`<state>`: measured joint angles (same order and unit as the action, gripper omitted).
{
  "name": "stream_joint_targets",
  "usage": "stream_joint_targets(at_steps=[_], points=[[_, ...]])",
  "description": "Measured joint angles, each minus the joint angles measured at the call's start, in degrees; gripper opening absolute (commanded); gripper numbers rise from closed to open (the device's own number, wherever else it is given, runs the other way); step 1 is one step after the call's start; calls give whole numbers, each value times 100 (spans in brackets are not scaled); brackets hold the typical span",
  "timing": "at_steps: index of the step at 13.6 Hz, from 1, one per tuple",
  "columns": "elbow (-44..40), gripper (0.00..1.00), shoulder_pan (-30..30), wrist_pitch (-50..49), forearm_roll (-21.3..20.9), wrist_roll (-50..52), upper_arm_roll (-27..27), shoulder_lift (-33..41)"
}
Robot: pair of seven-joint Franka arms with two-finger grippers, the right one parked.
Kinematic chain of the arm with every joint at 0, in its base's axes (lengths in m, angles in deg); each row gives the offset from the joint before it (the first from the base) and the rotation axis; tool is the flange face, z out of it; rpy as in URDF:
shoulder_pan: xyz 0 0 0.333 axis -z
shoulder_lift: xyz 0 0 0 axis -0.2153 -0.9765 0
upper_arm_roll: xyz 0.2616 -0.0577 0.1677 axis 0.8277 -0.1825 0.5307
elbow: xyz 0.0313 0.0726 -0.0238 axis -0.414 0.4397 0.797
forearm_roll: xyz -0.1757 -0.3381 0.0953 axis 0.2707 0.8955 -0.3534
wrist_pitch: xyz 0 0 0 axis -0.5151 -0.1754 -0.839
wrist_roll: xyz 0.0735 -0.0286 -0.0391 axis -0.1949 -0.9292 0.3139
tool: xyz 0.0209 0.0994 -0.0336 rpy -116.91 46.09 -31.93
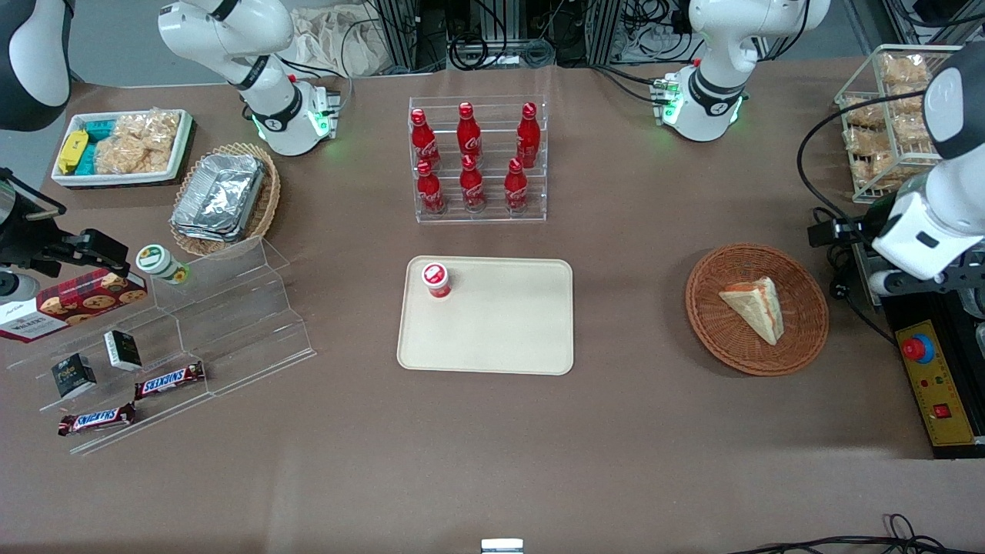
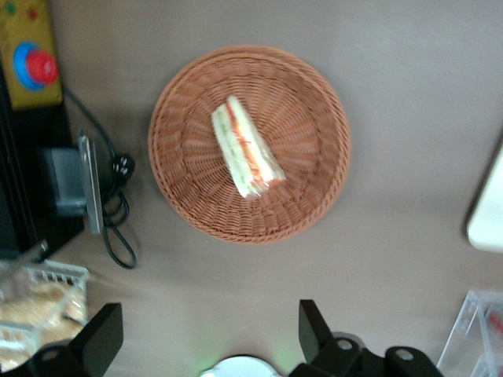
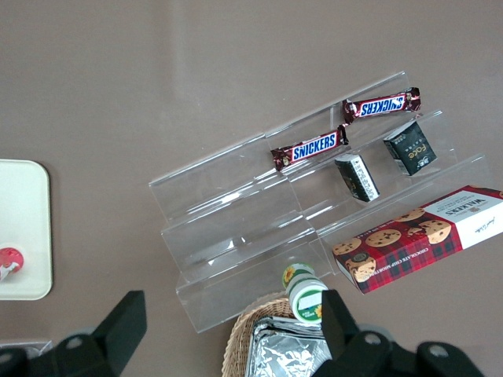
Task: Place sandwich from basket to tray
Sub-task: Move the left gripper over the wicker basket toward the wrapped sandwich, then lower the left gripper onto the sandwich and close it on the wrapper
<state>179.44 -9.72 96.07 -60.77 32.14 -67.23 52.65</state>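
The sandwich (image 1: 756, 308) (image 2: 245, 157), a pale bread wedge with an orange-red filling edge, lies in the round reddish-brown wicker basket (image 1: 708, 323) (image 2: 314, 204). The cream tray (image 1: 500, 331) sits mid-table, toward the parked arm from the basket; one corner of the tray (image 2: 489, 220) shows in the left wrist view. My gripper (image 1: 935, 281) (image 2: 206, 338) hangs open and empty, high over the table's working-arm end, beside the basket and apart from it.
A red-capped cup (image 1: 436, 279) stands on one corner of the tray. A clear rack of red bottles (image 1: 477, 158) stands farther from the camera than the tray. A control box with a red button (image 1: 935, 385) (image 2: 31, 67) and a wire rack of snacks (image 1: 885, 115) flank the gripper.
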Motion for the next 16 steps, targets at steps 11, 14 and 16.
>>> stream_joint_targets(at_steps=[11, 14, 16], points=[[2437, 100, 5, 3166, -6, 3383, 190, -342], [2518, 100, 5, 3424, -6, 3501, 190, -630], [2537, 100, 5, 3529, -6, 3524, 190, -780]])
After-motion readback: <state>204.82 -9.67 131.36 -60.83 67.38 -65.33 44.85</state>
